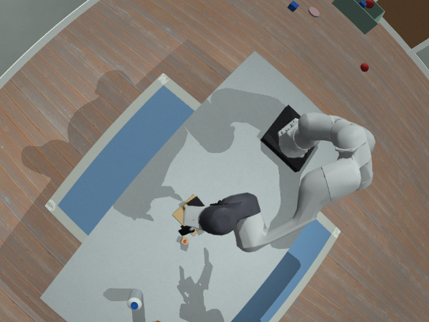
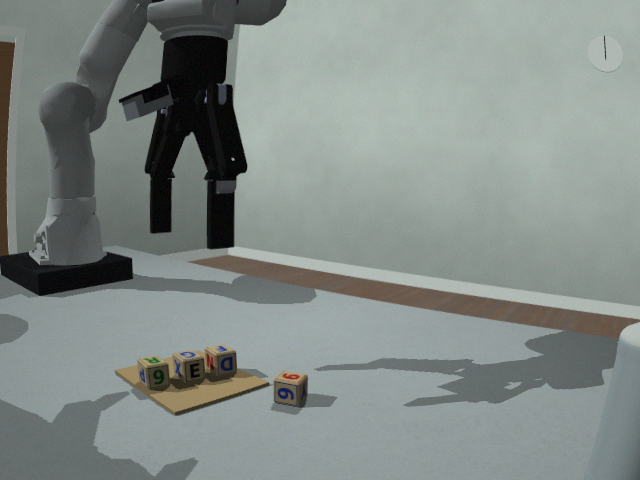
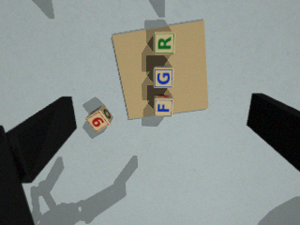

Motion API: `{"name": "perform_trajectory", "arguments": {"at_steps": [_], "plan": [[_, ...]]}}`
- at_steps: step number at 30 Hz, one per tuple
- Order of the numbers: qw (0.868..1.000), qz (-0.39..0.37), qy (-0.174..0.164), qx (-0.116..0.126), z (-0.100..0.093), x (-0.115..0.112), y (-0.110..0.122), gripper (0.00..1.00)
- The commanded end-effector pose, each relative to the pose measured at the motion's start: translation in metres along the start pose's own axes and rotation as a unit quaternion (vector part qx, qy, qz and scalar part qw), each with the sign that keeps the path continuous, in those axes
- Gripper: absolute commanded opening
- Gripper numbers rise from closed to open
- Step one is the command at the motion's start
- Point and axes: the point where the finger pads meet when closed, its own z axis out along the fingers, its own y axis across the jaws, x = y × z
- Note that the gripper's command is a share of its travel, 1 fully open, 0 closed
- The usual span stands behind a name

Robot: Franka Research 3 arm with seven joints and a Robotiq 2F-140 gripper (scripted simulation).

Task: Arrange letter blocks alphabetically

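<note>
A tan mat (image 3: 161, 67) lies on the grey table cover. Three wooden blocks stand on it in a straight row. In the wrist view their tops read F (image 3: 162, 108), G (image 3: 163, 78) and R (image 3: 164, 43). The same row shows in the exterior view (image 2: 189, 366). A fourth block with a red 9 on top (image 3: 98, 121) rests off the mat beside it, also seen in the exterior view (image 2: 290, 388). My gripper (image 2: 191, 227) hangs high above the mat with its fingers wide open and empty. Both fingertips frame the wrist view (image 3: 161, 136).
A white cylinder with a blue cap (image 1: 135, 300) stands near the front of the table cover. Its side shows at the right edge of the exterior view (image 2: 615, 408). The robot base (image 1: 289, 138) sits at the back. Small objects lie far off on the wooden floor.
</note>
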Motion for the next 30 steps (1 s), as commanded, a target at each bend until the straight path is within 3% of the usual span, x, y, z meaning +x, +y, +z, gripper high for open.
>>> {"name": "perform_trajectory", "arguments": {"at_steps": [1,8,30], "plan": [[1.000,0.008,0.001,-0.009,-0.0088,-0.0009,0.0057,1.00],[1.000,0.008,0.001,-0.009,-0.0176,-0.0009,0.0055,1.00],[1.000,0.008,0.001,-0.009,-0.0178,-0.0009,0.0055,1.00]]}}
